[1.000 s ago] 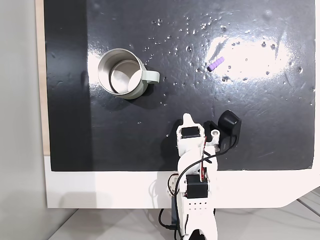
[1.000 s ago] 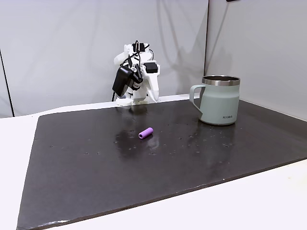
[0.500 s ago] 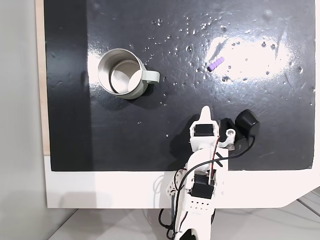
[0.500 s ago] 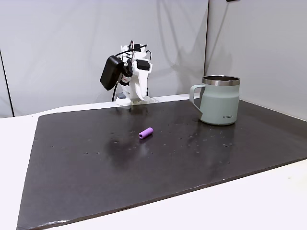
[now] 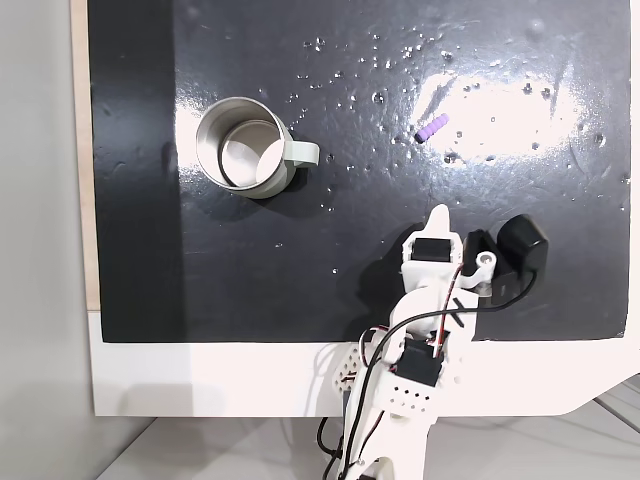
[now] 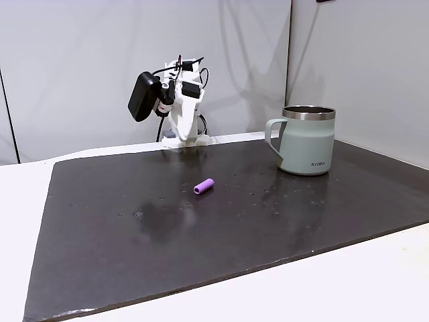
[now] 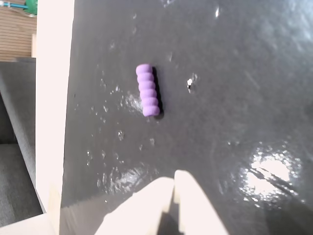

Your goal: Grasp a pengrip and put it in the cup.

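The tiny light-purple ribbed pengrip (image 5: 432,129) lay alone on the glossy black mat (image 5: 520,290), toward two o'clock from the mat's centre in the top-down fixed view and at the rim of a bright glare patch; in the side-on fixed view the pengrip (image 6: 204,186) sat near the middle of the mat, free of everything. The round silver-grey metal cup (image 5: 243,146) with its pale grey side handle stood upright well apart from it, toward ten o'clock of the mat from above, its handle pointing to three o'clock. The white two-finger gripper (image 5: 437,215) hung above the mat's near edge at about five o'clock, its tip aimed at twelve, with the pengrip beyond it and a little to its left. In the wrist view the gripper (image 7: 174,183) entered from six o'clock with its pale fingers pressed together, no gap between the tips and nothing held, while the pengrip (image 7: 147,90) lay lengthwise toward eleven o'clock of the tips. By my reading this was the approach step — grasping not yet begun. The next move would call for parting the fingers, reaching on over the pengrip and descending so they straddle its short width — across the ribs, not along its length — before closing gently on the soft-looking tube.
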Robot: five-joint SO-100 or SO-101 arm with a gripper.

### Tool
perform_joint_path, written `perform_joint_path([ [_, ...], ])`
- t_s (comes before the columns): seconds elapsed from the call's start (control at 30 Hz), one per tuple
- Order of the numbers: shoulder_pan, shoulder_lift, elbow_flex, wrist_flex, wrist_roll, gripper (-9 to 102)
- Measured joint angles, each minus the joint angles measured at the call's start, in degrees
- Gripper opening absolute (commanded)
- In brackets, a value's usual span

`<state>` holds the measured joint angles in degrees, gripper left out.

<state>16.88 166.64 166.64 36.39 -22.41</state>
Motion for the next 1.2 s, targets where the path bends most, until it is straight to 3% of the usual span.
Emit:
perform_joint_path([
  [0.27,2.46,-34.37,-22.06,-4.57,3.87,0],
  [0.5,3.25,-51.94,-35.86,-5.8,4.13,0],
  [1.2,-2.46,-72.51,-55.2,-10.72,2.99,0],
])
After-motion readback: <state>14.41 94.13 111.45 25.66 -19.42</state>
